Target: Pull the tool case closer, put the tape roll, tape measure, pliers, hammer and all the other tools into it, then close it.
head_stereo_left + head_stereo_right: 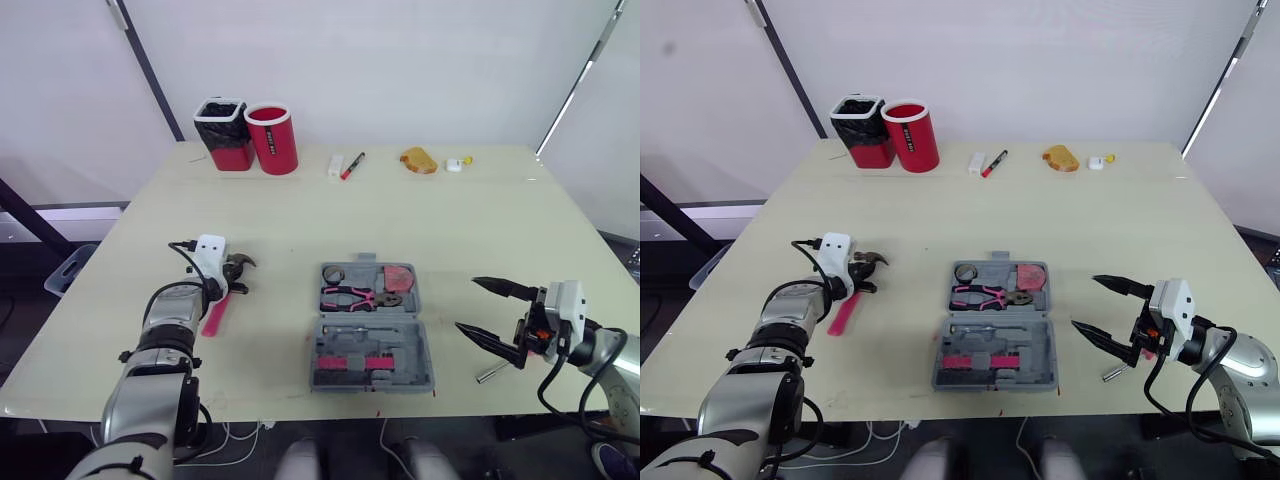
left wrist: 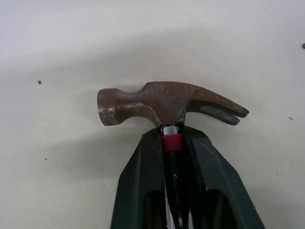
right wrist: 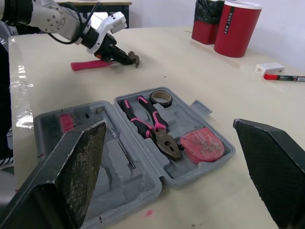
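Observation:
The grey tool case lies open at the table's front middle. Its far half holds a tape roll, pink-handled pliers and a red tape measure. Left of the case, my left gripper is shut on the neck of the hammer, just below its rusty head. The hammer's pink handle trails back toward the table's front edge. Right of the case, my right gripper hangs open with nothing between its fingers, pointing at the case. A small silver metal piece lies on the table under it.
At the back stand a black-lined red bin and a second red bin. Further right along the back lie a white block, a red marker, a yellow-brown lump and a small white-and-yellow object.

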Robot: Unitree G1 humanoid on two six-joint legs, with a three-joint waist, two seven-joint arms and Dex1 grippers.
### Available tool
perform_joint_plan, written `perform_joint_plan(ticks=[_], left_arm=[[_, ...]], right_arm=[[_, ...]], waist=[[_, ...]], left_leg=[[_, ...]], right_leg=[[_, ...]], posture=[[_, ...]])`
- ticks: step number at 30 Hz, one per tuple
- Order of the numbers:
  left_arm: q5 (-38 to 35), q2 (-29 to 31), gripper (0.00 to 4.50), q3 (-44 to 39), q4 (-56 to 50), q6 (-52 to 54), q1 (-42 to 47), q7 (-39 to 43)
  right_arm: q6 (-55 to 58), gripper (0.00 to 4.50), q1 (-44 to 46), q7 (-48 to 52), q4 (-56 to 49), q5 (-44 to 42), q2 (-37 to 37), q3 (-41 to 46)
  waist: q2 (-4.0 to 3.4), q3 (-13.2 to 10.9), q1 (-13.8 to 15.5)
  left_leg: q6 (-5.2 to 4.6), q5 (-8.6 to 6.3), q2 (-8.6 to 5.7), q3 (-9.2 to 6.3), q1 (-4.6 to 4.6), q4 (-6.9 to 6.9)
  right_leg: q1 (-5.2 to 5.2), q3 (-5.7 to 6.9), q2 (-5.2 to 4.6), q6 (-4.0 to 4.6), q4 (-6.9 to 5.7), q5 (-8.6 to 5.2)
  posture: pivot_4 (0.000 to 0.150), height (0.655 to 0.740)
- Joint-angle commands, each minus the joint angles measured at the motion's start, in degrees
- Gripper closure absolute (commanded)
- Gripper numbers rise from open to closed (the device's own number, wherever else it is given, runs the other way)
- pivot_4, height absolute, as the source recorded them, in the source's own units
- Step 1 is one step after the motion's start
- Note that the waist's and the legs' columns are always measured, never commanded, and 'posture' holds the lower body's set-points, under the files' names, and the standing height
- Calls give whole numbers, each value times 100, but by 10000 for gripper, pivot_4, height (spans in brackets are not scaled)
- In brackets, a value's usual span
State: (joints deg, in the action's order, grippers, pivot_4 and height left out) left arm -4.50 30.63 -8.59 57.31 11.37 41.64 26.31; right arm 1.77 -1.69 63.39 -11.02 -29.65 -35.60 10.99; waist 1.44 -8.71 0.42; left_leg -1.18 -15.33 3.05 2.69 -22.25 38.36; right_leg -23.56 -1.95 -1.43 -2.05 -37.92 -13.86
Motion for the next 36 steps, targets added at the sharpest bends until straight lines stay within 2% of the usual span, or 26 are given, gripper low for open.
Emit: perform_joint_plan(ticks=[1, 12, 17, 24, 29, 34, 36], left_arm=[[-7, 27, 44415, -23, -65, -45, -128, 34], [-73, 93, 44418, 41, -1186, 312, -672, 380], [-83, 315, 44418, 248, -2207, 656, -1074, 975], [-249, 925, 44418, 671, -3739, 1417, -1407, 2270], [-435, 1126, 44418, 1118, -4618, 1785, -1222, 3106], [-358, 1092, 44418, 1675, -5062, 2135, -844, 3508], [-403, 906, 44418, 2094, -5330, 2293, -520, 3783]], right_arm=[[22, 0, 64, 138, -182, -219, -45, 7], [411, 0, 310, 686, -271, -534, -281, -169], [421, 0, 373, 802, -177, -513, -292, -184], [331, 0, 271, 868, -130, -444, -234, -201], [271, 0, 210, 900, -68, -427, -244, -133], [200, 0, 162, 925, 27, -419, -291, -44], [111, 0, 98, 975, 115, -398, -346, 35]], waist=[[0, 0, -3], [0, 0, -86], [1, -1, -103], [9, -8, -87], [9, -9, -79], [12, -12, -32], [12, -12, -31]], left_leg=[[0, 0, 0, 0, 0, 0], [0, 0, 1, 1, 0, 0], [0, 0, 1, 1, -4, -1], [0, 0, 2, -11, -20, 4], [0, 0, 2, -13, -23, 6], [0, 0, 1, -21, -32, 15], [0, 0, 0, -22, -31, 14]], right_leg=[[0, 0, 0, 0, 0, 0], [0, -1, -1, 0, 0, 0], [-4, -1, -1, 0, 1, 0], [-13, 9, -2, 1, 1, 0], [-13, 12, -3, 1, 2, 0], [-13, 20, -3, 1, 3, 0], [-13, 20, -1, 1, 2, -1]], posture=[[1500, 7400], [1500, 7400], [1500, 7400], [1500, 7400], [1500, 7400], [1500, 7400], [1500, 7400]])
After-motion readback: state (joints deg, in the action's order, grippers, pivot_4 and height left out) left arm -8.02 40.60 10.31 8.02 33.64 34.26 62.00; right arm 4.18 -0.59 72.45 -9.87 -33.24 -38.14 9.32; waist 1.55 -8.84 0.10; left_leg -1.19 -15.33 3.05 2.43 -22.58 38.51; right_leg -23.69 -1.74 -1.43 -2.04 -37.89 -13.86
